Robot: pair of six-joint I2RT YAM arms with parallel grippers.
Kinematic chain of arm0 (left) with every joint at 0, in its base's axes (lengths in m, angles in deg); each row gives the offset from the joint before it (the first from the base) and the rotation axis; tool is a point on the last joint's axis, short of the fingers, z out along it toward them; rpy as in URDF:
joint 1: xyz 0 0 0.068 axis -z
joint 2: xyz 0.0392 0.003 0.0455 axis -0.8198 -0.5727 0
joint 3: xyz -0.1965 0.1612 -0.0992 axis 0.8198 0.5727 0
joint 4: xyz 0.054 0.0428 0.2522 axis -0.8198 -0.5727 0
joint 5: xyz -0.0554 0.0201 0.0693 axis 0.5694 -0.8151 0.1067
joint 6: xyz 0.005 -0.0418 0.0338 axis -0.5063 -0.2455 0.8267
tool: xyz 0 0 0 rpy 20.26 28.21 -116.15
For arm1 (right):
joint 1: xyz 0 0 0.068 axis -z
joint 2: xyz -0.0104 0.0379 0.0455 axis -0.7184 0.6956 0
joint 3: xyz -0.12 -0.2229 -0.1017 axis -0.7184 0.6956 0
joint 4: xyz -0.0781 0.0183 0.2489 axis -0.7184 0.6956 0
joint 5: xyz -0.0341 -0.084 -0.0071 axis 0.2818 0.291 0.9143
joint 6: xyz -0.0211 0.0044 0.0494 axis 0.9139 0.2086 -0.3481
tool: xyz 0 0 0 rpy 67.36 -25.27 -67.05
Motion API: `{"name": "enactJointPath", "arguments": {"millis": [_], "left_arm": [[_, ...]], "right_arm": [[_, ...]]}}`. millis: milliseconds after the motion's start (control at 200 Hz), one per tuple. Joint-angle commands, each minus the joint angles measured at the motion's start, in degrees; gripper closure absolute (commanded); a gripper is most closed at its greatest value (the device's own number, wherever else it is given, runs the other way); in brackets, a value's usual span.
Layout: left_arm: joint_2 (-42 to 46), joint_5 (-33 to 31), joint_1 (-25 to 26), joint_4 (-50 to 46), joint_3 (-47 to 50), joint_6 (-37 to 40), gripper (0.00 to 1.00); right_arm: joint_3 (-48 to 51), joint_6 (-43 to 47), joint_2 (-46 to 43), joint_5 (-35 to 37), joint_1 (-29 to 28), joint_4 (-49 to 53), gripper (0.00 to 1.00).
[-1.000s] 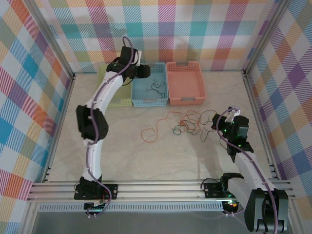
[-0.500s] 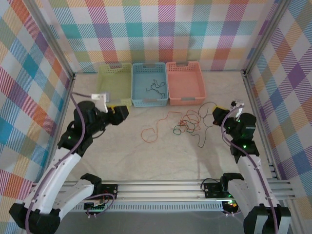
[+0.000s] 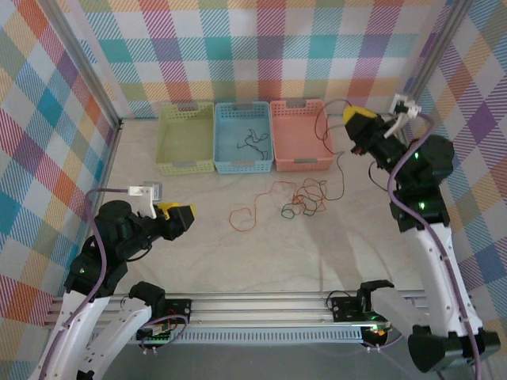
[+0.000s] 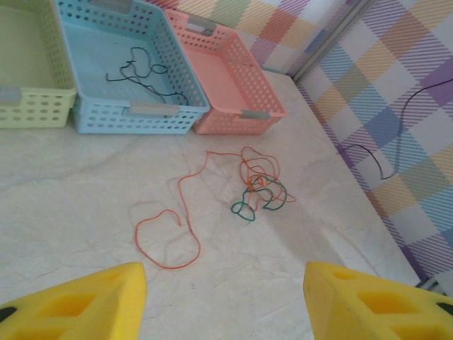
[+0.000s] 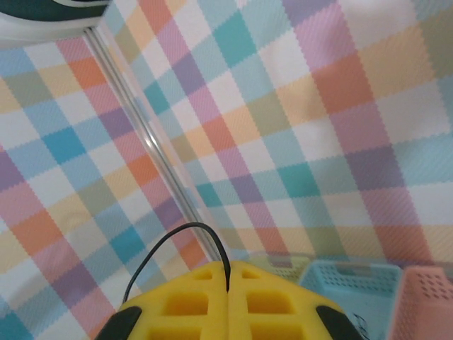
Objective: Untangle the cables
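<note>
Pinching a hair-thin black wire [image 5: 191, 225] in the right gripper [image 3: 354, 119], clamped shut on it, high beside the salmon-pink perforated plastic basket [image 3: 301, 164]. Trailing down toward a knot of thin orange and dark green wires [image 4: 260, 191] on the pale marbled tabletop [image 4: 85, 177]. Holding the left gripper [image 4: 226, 290] low at the table's left, jaws apart, empty. Lying in the light-blue plastic basket [image 4: 134, 127]: another thin dark wire [image 3: 252, 142].

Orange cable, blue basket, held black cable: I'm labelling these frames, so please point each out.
orange cable [image 4: 136, 235]: left wrist view, left edge of its near loop.
blue basket [image 4: 106, 117]: left wrist view, near wall.
black cable [image 5: 191, 225]: right wrist view, top of the arc above the right gripper [image 5: 228, 283].
</note>
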Motion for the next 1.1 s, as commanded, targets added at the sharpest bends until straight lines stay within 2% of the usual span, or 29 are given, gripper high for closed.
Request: {"name": "enactJointPath", "arguments": {"millis": [0,285,480,855,1010,1095], "left_arm": [[1.5,-2.0,0.3,-3.5,1.2,2.8,0.39],[5.4,-0.1,0.3,-3.1,4.9,3.3,0.37],[6.1,-1.1,0.3,-3.4,5.0,3.5,0.36],[6.3,-1.8,0.4,-3.8,5.2,3.3,0.36],[5.9,-1.5,0.3,-3.5,5.1,3.5,0.36],[5.5,-1.4,0.3,-3.8,5.1,3.5,0.36]], "right_arm": [[-7.1,-1.1,5.7,0.5,-3.3,-2.1,1.0],[-16.2,-1.7,20.4,1.8,-9.9,-10.8,1.0],[-24.3,-1.7,32.2,2.6,-12.9,-13.7,1.0],[-47.2,-4.0,60.3,3.1,-13.9,-18.3,1.0],[-54.4,-3.9,71.0,5.8,-14.2,-20.8,1.0],[-60.0,-3.9,77.3,6.4,-14.4,-18.7,1.0]]}}
